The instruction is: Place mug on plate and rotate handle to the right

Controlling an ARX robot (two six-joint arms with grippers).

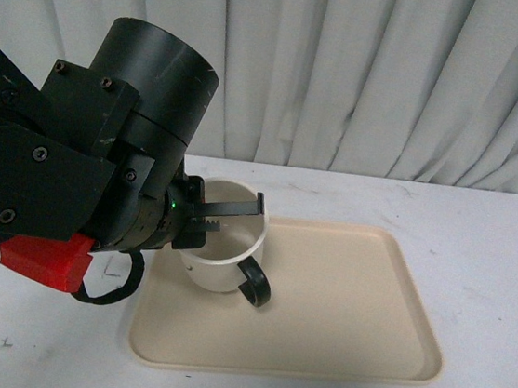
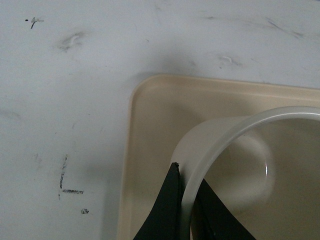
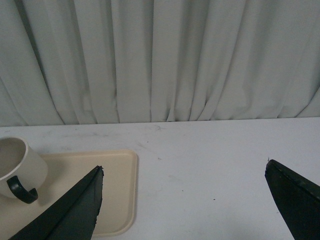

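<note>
The cream-white mug (image 1: 224,251) is over the left part of the beige plate (image 1: 349,307), slightly tilted. I cannot tell whether its base touches the plate. Its black handle (image 1: 255,284) points to the front right. The smiley face is hidden. My left gripper (image 1: 224,216) is shut on the mug's rim, one finger inside and one outside. The left wrist view shows this gripper (image 2: 189,175) pinching the rim of the mug (image 2: 225,132) above the plate's corner (image 2: 155,110). My right gripper (image 3: 184,167) is open and empty over the table, to the right of the plate (image 3: 120,180), the mug (image 3: 25,160) and its handle (image 3: 20,190).
The white table (image 1: 487,248) carries the plate and has faint scuff marks (image 2: 65,177). A grey curtain (image 1: 375,76) hangs along its far edge. My bulky left arm (image 1: 74,173), with a red part (image 1: 45,261) and a black cable loop (image 1: 112,290), fills the left side.
</note>
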